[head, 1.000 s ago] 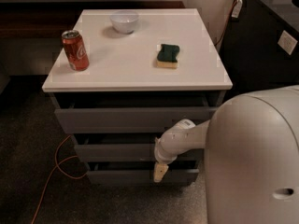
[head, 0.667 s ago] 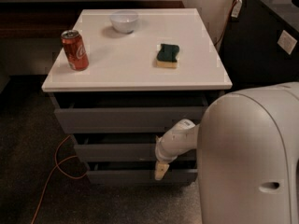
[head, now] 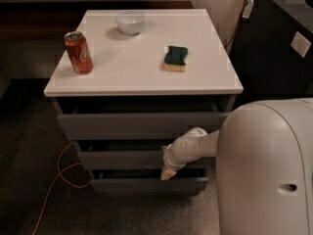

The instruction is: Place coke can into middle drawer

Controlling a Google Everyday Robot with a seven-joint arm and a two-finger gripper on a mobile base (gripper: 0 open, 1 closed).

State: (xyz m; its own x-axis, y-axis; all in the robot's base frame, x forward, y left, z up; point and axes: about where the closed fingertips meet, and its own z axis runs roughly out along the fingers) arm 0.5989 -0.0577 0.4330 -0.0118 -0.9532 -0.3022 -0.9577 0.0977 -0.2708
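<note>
1. Since the earlier frames, the robot's white housing has drawn back slightly to the right. The gripper stays at the drawer fronts.
2. The gripper tip lies at the lower edge of the middle drawer, right of centre. It is partly open; whether it is opening, closing or still cannot be determined.
3. The coke can stands upright on the white cabinet top, near the left edge and well apart from the gripper.
4. A green-and-yellow sponge and a white bowl rest on the same top.
</note>
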